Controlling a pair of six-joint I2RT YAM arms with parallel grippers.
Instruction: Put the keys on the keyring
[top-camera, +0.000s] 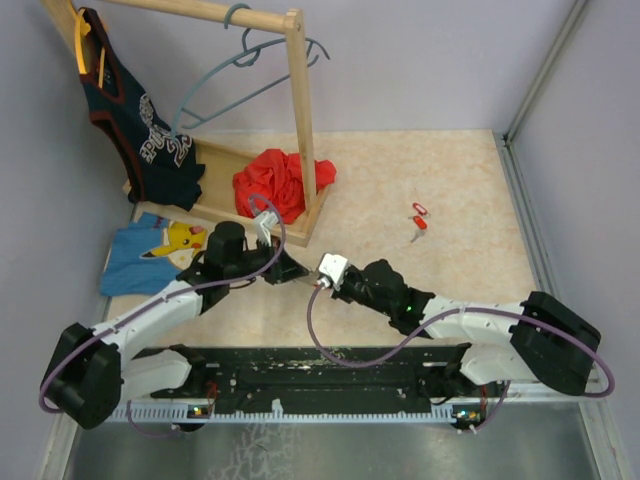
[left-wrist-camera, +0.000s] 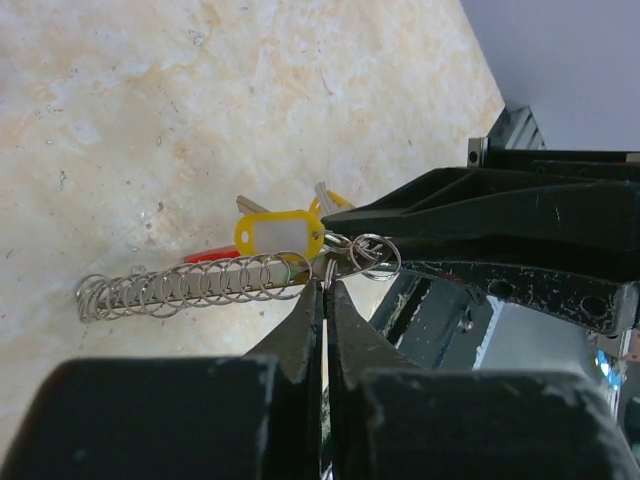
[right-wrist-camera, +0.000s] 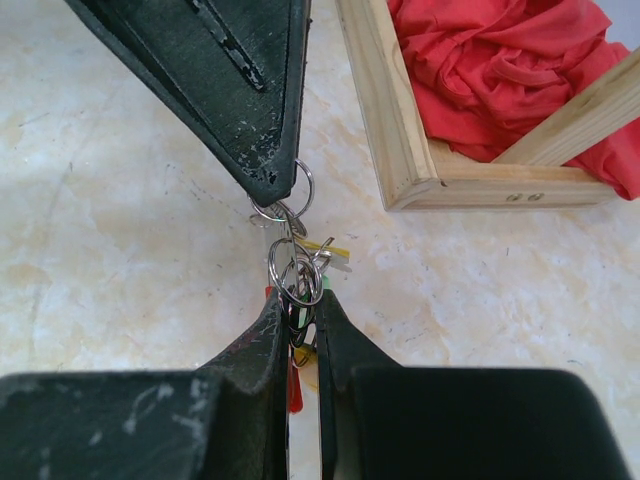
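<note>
My left gripper (left-wrist-camera: 327, 283) is shut on a thin wire end of the keyring (left-wrist-camera: 190, 288). The keyring stretches left over the table with a row of small rings along it. A yellow-tagged key (left-wrist-camera: 280, 232) and a red one (left-wrist-camera: 210, 255) hang beside it. My right gripper (right-wrist-camera: 302, 300) is shut on a bunch of rings and keys (right-wrist-camera: 296, 270) with red, green and yellow heads. In the top view the left gripper (top-camera: 298, 270) and right gripper (top-camera: 312, 272) meet tip to tip. Two red keys (top-camera: 418, 220) lie loose further right.
A wooden clothes rack (top-camera: 300, 100) stands at the back left with a grey-blue hanger (top-camera: 240, 70) and a dark jersey (top-camera: 140, 120). Red cloth (top-camera: 275, 180) lies in its base frame (right-wrist-camera: 390, 130). A blue shirt (top-camera: 160, 245) lies left of the left arm.
</note>
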